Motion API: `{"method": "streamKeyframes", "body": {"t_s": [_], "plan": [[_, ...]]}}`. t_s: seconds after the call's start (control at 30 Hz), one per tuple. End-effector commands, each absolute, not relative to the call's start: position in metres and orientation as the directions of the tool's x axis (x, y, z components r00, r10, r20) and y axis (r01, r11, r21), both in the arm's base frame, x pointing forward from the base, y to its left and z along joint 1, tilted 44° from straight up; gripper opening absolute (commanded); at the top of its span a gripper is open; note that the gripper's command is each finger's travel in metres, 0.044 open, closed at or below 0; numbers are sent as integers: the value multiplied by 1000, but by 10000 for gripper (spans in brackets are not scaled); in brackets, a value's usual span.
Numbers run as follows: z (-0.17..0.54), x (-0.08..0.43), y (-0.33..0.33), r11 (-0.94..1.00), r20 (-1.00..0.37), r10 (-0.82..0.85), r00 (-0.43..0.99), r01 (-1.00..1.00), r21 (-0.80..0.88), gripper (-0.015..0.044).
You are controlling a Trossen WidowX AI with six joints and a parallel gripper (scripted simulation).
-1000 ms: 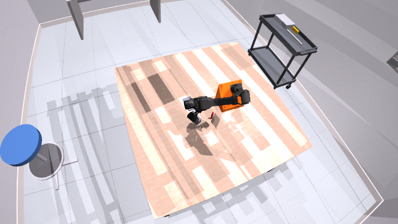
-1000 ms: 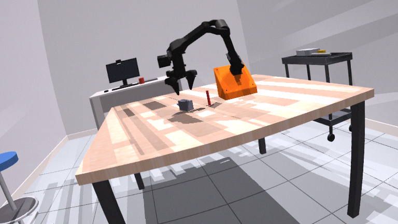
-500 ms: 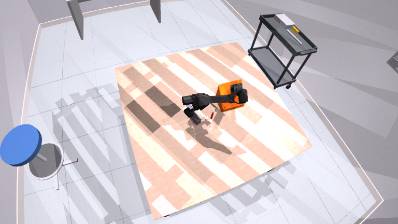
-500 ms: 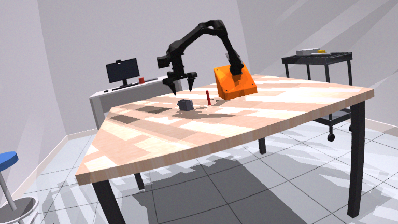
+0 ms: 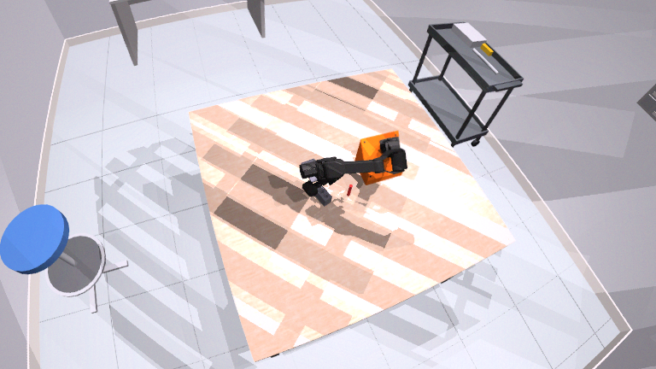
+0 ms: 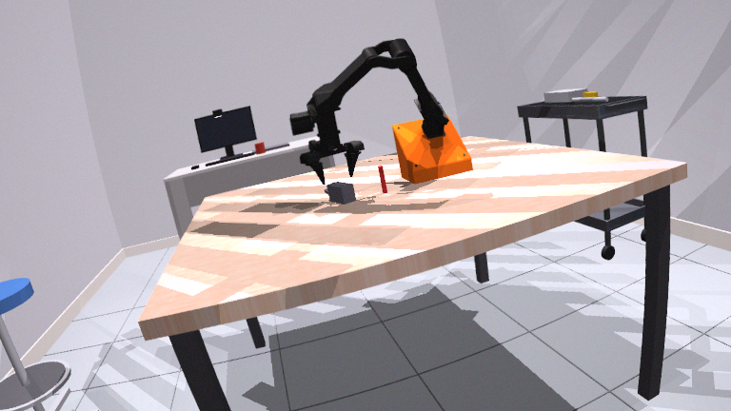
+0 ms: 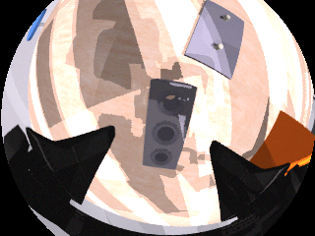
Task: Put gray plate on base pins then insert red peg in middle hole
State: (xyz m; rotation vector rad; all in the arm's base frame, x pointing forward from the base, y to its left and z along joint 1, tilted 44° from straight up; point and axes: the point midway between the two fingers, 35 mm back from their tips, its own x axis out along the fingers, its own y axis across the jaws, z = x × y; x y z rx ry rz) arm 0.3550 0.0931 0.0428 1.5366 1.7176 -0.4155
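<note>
The gray plate [image 5: 324,196] [image 6: 342,192] [image 7: 158,145] is a thick block with three round holes, lying on the table apart from the base. The base [image 7: 202,44] is a flat gray piece with two pale pins standing bare, at the upper right of the wrist view; in the top view the arm mostly covers it. The red peg [image 5: 348,190] [image 6: 382,179] stands upright on the table between the plate and the orange arm mount; it does not show in the wrist view. My gripper [image 6: 337,179] [image 7: 163,140] is open and empty, pointing down above the plate, with one finger on either side in the wrist view.
The orange arm mount [image 5: 369,166] [image 6: 436,161] [image 7: 283,140] stands on the wooden table [image 5: 289,297] [image 6: 334,283], to the right of the peg. A desk, a wheeled cart and a blue stool stand away from the table.
</note>
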Motion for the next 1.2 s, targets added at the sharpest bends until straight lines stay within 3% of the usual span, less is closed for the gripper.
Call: {"method": "streamKeyframes", "body": {"t_s": [0.0, 1.0, 1.17], "plan": [[37, 355, 99, 215, -720, 693, 29, 946, 244, 440], [5, 354, 131, 214, -718, 696, 28, 946, 245, 440], [5, 354, 131, 214, -718, 696, 28, 946, 245, 309]]}}
